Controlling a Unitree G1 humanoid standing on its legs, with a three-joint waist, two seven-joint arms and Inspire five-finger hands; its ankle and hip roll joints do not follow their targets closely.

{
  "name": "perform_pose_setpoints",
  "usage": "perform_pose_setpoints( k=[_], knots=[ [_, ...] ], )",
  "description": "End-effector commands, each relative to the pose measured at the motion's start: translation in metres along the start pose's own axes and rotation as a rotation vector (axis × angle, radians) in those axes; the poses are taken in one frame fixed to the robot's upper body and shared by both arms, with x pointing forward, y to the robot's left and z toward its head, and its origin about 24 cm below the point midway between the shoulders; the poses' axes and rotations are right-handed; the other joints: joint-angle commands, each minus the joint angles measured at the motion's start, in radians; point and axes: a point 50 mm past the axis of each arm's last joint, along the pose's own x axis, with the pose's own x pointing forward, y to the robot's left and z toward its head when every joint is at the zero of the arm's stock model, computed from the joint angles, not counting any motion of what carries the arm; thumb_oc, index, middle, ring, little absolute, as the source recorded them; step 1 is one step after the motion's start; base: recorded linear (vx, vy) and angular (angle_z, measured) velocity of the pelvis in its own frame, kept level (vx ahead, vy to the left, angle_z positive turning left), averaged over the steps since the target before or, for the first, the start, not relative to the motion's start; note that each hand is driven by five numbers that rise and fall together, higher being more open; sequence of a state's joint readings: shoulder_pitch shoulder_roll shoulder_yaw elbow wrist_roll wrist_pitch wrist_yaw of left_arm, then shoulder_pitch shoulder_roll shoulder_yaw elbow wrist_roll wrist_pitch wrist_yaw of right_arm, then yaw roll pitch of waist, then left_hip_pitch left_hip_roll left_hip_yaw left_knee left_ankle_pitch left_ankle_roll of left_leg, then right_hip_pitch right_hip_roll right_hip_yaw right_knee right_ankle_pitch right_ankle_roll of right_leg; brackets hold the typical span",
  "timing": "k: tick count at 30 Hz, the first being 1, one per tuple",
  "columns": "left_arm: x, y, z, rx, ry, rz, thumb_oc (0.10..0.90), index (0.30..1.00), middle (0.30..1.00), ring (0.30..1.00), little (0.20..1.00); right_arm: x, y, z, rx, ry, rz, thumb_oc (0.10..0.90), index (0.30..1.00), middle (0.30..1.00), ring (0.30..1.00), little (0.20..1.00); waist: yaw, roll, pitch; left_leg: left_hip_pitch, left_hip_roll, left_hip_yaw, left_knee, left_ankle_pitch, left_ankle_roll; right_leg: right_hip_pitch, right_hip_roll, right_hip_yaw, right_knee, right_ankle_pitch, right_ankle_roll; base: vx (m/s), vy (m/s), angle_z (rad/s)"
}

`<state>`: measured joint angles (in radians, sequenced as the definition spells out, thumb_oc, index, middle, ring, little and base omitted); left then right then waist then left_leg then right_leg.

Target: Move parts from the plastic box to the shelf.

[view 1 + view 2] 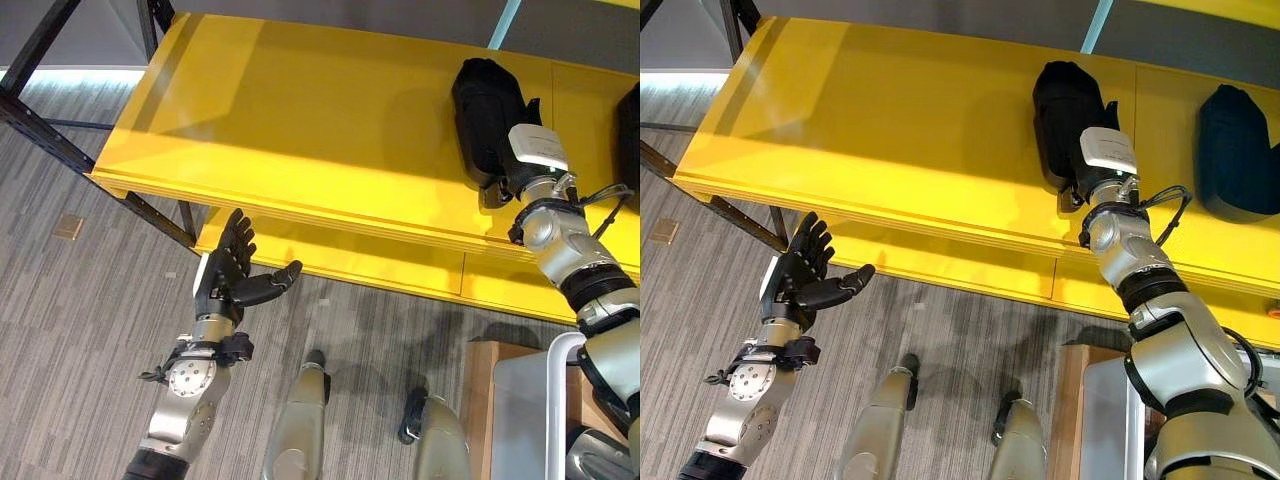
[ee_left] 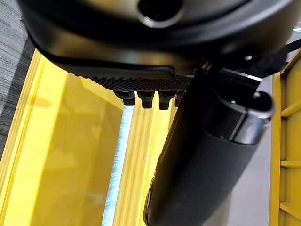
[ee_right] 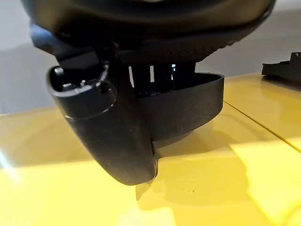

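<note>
Part (image 1: 1068,115) on shelf (image 1: 890,140), under right hand (image 1: 1080,175).

Right robot hand (image 1: 1080,180) mostly hidden behind black part (image 1: 1068,105) on shelf (image 1: 890,130); finger grip unclear. Second black part (image 1: 1237,152) cut by picture edge.
</note>
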<state>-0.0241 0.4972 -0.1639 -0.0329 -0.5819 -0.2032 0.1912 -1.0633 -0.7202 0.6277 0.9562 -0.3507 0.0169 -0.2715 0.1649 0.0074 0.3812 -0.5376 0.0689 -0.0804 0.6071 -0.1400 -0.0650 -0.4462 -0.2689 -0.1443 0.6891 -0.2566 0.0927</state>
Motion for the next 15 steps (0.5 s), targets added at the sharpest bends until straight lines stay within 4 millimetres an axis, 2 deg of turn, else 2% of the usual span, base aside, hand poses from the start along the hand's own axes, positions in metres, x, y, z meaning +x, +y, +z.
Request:
perform_pose_setpoints(
  k=[1,10,15],
  knots=[
    [0.008,-0.013,0.053,0.015,-0.289,-0.088,0.900,1.000,1.000,1.000,1.000,0.018,-0.053,0.014,-0.038,-0.024,-0.187,0.400,0.300,0.300,0.300,0.300,-0.002,0.009,-0.060,0.020,0.063,-0.040,-0.002,-0.027,-0.021,0.034,0.016,0.022,0.009,-0.008,-0.024,0.00,0.000,0.00],
    [0.007,-0.013,0.057,0.008,-0.307,-0.085,0.900,1.000,1.000,1.000,1.000,0.023,-0.063,0.030,-0.030,-0.061,-0.215,0.400,0.300,0.300,0.300,0.300,0.018,0.008,-0.051,0.012,0.055,-0.046,-0.007,-0.022,-0.013,0.030,0.015,0.017,0.002,-0.003,-0.020,0.00,0.000,0.00],
    [0.009,-0.015,0.058,0.007,-0.312,-0.101,0.900,1.000,1.000,1.000,1.000,0.024,-0.064,0.031,-0.031,-0.059,-0.220,0.400,0.300,0.300,0.300,0.300,0.025,0.008,-0.048,0.009,0.050,-0.049,-0.010,-0.019,-0.012,0.036,0.010,0.008,-0.002,-0.002,-0.019,0.01,0.000,0.04]
  ],
)
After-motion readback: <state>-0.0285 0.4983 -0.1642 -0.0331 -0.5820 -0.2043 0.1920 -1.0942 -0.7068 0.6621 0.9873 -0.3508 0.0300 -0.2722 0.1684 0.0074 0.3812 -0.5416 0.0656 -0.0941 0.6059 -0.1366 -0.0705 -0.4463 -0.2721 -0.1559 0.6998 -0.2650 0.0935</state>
